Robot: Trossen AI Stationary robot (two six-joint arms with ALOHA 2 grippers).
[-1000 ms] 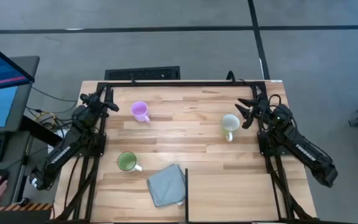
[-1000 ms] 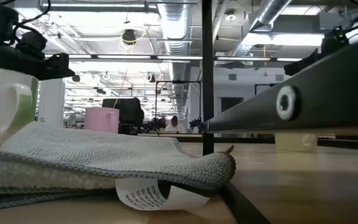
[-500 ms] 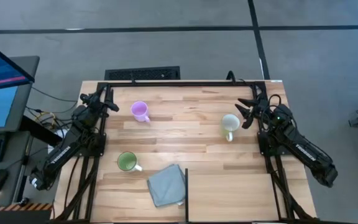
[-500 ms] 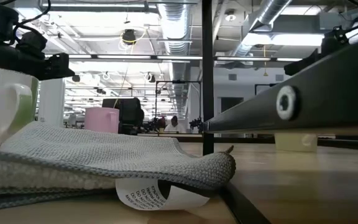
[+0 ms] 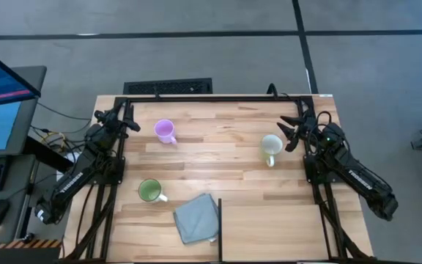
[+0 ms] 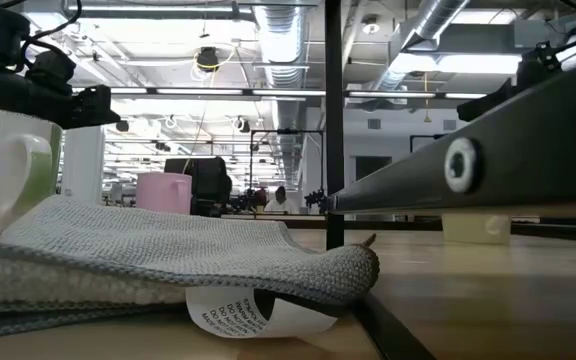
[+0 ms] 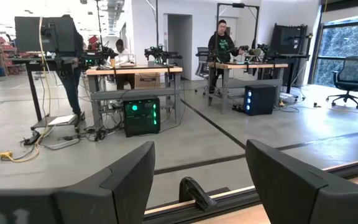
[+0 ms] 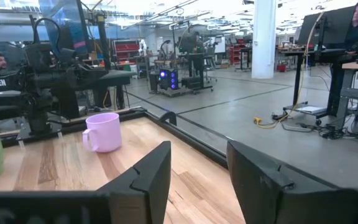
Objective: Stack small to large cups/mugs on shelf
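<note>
Three mugs stand upright on their bases on the wooden table. The lilac mug point(image 5: 165, 131) point(image 8: 104, 132) is at the far left. The green mug point(image 5: 150, 191) point(image 6: 3, 170) is at the near left. The cream mug point(image 5: 271, 147) is right of centre. My left gripper point(image 5: 127, 122) point(image 7: 197, 171) is open at the far-left corner, left of the lilac mug. My right gripper point(image 5: 291, 133) point(image 8: 197, 168) is open just right of the cream mug and stands apart from it.
A grey cloth point(image 5: 196, 218) point(image 6: 168, 255) lies rumpled at the near edge over a printed paper tag point(image 6: 258, 312). A dark upright post point(image 5: 219, 224) point(image 6: 334, 120) stands beside it. A black frame rail point(image 5: 211, 97) runs along the far edge. Bare wood lies between the mugs.
Both arms and all three mugs have kept still. A person's hand that rested on a mouse beside the table's near-left corner has withdrawn out of view.
</note>
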